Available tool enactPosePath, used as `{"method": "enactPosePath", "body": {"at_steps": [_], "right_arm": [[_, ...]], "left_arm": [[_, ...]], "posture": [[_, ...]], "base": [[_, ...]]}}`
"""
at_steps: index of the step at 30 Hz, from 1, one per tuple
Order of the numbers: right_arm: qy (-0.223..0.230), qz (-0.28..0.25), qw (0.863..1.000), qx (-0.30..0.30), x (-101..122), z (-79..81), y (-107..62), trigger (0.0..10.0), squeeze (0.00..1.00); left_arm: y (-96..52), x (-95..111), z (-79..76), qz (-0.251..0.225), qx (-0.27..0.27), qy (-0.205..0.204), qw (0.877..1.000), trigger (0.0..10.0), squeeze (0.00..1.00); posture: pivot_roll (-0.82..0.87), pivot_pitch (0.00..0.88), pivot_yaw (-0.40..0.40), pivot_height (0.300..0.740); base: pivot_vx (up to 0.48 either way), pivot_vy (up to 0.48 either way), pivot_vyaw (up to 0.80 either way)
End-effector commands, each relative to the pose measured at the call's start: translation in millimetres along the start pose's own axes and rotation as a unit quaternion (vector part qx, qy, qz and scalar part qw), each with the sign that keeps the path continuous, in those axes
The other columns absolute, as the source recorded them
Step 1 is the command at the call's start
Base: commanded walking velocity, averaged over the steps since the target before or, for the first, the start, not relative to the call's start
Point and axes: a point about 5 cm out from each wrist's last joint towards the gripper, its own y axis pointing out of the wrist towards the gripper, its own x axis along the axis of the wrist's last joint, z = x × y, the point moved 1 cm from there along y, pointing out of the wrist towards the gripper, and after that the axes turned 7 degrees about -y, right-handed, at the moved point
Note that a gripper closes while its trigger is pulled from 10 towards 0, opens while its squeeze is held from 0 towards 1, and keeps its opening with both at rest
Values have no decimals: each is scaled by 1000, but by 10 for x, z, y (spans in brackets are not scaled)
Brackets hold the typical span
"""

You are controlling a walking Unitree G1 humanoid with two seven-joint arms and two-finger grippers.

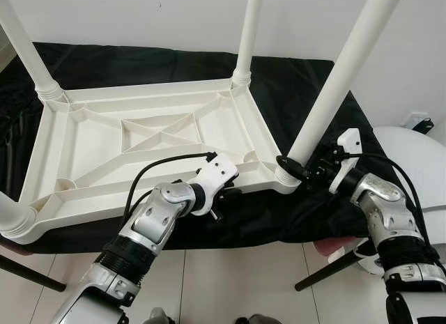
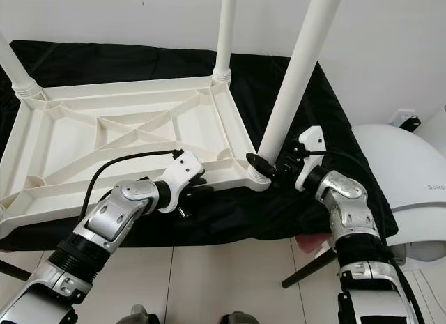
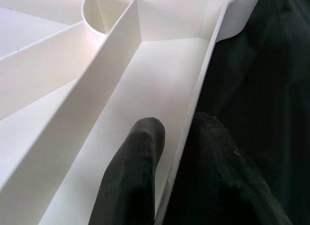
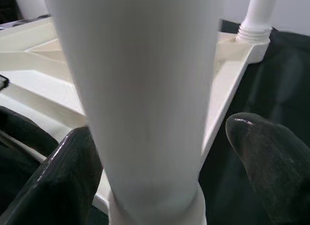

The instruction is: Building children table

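The near rim of the upturned white table top (image 1: 150, 139) is being pinched by the left gripper (image 3: 177, 152): one black finger (image 3: 133, 176) is being pressed inside the rim wall, the other is being kept outside it, over the black cloth (image 1: 293, 87). That hold is being made on the table top's near long edge, toward its near right corner.

At that near right corner, the white leg (image 1: 334, 87) is being straddled by the right gripper (image 4: 155, 157) just above its ribbed collar. Its two fingers are being held spread on either side of the leg; one finger (image 4: 68, 176) is being kept against the leg, while a gap is being left between the leg and the other finger, so the leg is not being clamped.

The table top is being supported, underside up, on the black cloth. Further legs are being carried upright at its far right corner (image 1: 247, 31) and far left corner (image 1: 24, 45). A white rounded object (image 1: 418, 164) is being seen to the right of the table top.
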Motion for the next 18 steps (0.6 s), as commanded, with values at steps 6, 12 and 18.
{"method": "enactPosePath", "body": {"at_steps": [6, 12, 18], "right_arm": [[-1, 0, 1000, 12, -31, -25, -14, 1882, 0], [2, -14, 1000, 27, -51, 27, 0, 0, 0], [18, -32, 999, 24, -42, 96, 3, 0, 0]], "left_arm": [[13, -159, -46, 40, -19, -4, 999, 10000, 0], [24, -149, -52, 39, -20, -4, 999, 10000, 0], [27, -140, -53, 38, -21, -4, 999, 10000, 0]], "posture": [[-45, 52, -52, 740], [-48, 46, -54, 740], [-46, 49, -59, 740]], "base": [[0, 0, 0], [0, 0, 0], [0, 0, 0]]}}
